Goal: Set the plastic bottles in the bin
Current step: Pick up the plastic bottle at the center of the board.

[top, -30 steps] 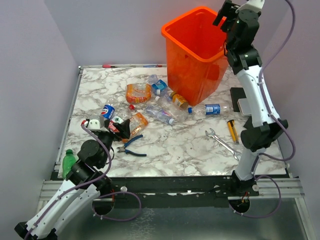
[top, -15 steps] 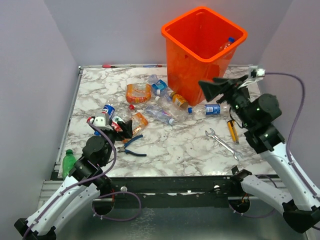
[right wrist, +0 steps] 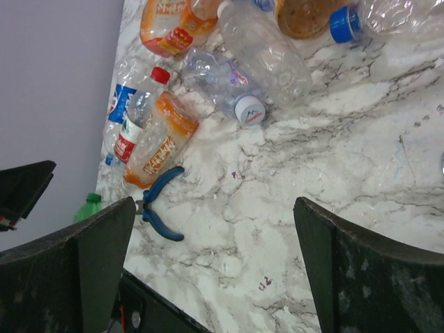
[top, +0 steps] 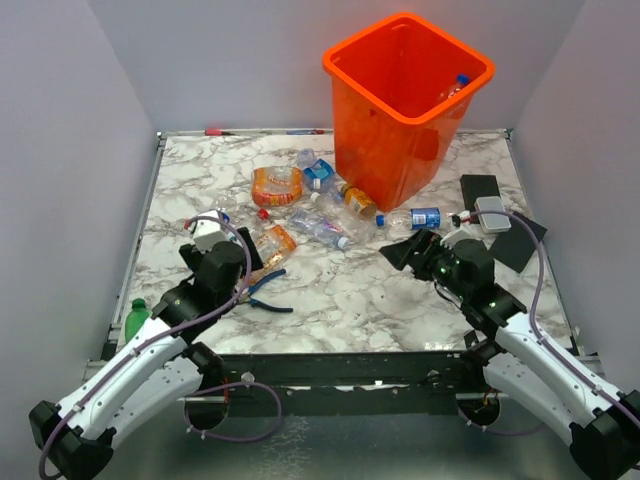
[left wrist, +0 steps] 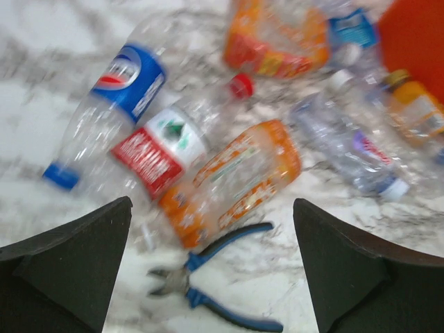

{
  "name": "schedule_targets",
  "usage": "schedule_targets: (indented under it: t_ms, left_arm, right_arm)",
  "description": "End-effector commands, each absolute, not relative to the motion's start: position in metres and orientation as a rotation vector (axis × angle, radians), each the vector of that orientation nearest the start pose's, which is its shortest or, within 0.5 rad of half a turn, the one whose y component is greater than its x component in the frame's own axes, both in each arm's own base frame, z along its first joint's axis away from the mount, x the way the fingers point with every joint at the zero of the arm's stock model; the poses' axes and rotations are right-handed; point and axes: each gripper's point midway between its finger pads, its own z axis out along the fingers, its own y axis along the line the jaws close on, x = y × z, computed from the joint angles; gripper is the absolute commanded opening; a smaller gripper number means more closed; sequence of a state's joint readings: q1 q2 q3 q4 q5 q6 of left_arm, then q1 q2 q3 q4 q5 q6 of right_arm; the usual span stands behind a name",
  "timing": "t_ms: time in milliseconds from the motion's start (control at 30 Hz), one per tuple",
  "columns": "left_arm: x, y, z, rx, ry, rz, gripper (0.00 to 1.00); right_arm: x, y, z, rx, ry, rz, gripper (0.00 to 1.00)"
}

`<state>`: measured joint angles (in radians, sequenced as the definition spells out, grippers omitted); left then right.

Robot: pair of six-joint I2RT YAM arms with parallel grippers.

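Lower left, the left gripper (left wrist: 211,203) hangs wide open and empty above the orange-labelled bottle (left wrist: 236,180), which is likely light, crushable and slick, so grip across its middle. The orange bin (top: 395,150) stands upper centre. The right gripper (right wrist: 214,202) is also wide open and empty.

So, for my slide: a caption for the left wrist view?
Open left gripper above crushed plastic bottles and blue-handled pliers on marble table.

bin (left wrist: 418,31): only a corner shows in the left wrist view, cut off by the edge
bottle in bin (top: 458,84): blue cap shows — the rest sits behind the orange wall
green bottle (right wrist: 87,205): lower part behind the right fingers (right wrist: 76,270)
red-labelled bottle (left wrist: 161,154): print blurred, unreadable
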<state>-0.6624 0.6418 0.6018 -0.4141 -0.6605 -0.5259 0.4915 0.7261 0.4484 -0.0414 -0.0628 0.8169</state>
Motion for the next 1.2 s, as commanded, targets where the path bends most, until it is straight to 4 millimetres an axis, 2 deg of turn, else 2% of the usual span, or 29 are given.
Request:
schedule_targets:
  t_ms: [0,100,233,400,567,733,833,933,1033,1167]
  left_arm:
    - [0.232,-0.015,0.183,-0.637,1.925,0.195,0.99]
    - [0.23,0.007,0.188,-0.732,1.911,0.278,0.99]
    - [0.222,0.05,0.184,-0.843,1.936,0.461,0.99]
    - [0.213,0.079,0.172,-0.976,1.948,0.601,0.99]
    - [0.215,0.098,0.149,-1.116,2.011,0.687,0.99]
    - [0.19,0.122,0.122,-1.325,2.056,0.812,0.99]
    - [0.178,0.13,0.122,-1.387,2.03,0.88,0.99]
    - [0.185,0.13,0.128,-1.402,2.043,0.844,0.99]
    - [0.183,0.141,0.134,-1.42,2.051,0.899,0.99]
    - [0.181,0.149,0.125,-1.476,2.088,0.863,0.99]
  right_arm:
    - [0.236,0.194,0.165,0.249,2.014,1.05,1.0]
    - [0.231,0.2,0.153,0.23,2.06,1.076,0.99]
    - [0.224,0.204,0.144,0.2,2.099,1.098,0.98]
    - [0.212,0.207,0.134,0.194,2.151,1.145,0.98]
    - [0.194,0.212,0.13,0.187,2.182,1.232,0.97]
    - [0.185,0.21,0.132,0.161,2.153,1.262,0.96]
    - [0.182,0.211,0.135,0.143,2.14,1.281,0.96]
    - [0.18,0.211,0.14,0.123,2.133,1.29,0.97]
    - [0.178,0.211,0.142,0.115,2.125,1.293,0.96]
    - [0.175,0.21,0.148,0.108,2.097,1.311,0.97]
